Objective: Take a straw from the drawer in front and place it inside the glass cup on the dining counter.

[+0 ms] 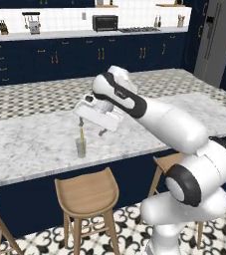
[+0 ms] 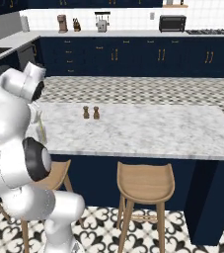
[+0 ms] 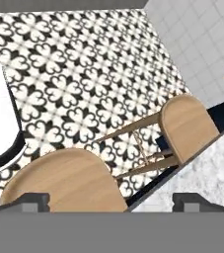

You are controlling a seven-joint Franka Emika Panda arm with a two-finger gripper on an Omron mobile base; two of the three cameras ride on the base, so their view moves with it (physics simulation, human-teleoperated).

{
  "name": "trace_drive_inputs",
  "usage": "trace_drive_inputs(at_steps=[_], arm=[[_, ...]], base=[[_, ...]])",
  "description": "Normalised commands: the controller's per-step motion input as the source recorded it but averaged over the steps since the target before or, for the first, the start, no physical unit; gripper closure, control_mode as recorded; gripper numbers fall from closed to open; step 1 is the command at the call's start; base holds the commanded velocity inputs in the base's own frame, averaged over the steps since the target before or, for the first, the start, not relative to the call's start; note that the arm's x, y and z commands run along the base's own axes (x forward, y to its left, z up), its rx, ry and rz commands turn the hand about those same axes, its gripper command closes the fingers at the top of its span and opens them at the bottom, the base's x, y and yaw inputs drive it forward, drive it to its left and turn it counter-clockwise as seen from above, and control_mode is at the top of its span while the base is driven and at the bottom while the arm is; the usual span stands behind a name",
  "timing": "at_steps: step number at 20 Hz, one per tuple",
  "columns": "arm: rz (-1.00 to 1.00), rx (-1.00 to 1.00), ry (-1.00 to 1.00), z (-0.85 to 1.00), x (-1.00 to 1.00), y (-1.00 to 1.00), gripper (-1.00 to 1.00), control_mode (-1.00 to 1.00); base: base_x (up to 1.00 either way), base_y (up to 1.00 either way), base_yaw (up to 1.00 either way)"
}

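A: Claw (image 1: pixel 91 127) spread wide, holding nothing, just above the cup.

B: Straw (image 1: pixel 81 136)?

A: Standing in the glass cup (image 1: pixel 80 148) on the counter (image 1: pixel 30 142), top poking out. Looks light, thin, easily bent; I'd pinch it gently mid-shaft. Cup likely slick and tippy.

B: Around it?

A: Stools (image 1: pixel 87 193) below, shakers (image 2: pixel 91 112) close together.

The glass cup (image 1: pixel 80 148) stands upright on the dining counter (image 1: pixel 30 144), a small clear-greyish tumbler set near the front edge above the stools. A thin yellowish straw (image 1: pixel 81 134) rises straight up out of it, lower end inside the glass. The counter itself is a long white-grey veined marble slab (image 2: pixel 148 128) on a navy base. Drawers can be made out in the back cabinets.
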Motion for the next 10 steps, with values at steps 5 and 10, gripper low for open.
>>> trace_drive_inputs(at_steps=[5, 10], arm=[[0.0, -0.6, -0.62, -0.01, -1.0, 0.0, -1.0, -1.0], [0.0, -0.22, -0.13, -0.24, -0.65, 0.04, -1.0, -1.0]], base=[[0.0, 0.0, 0.0], [0.0, 0.0, 0.0]])
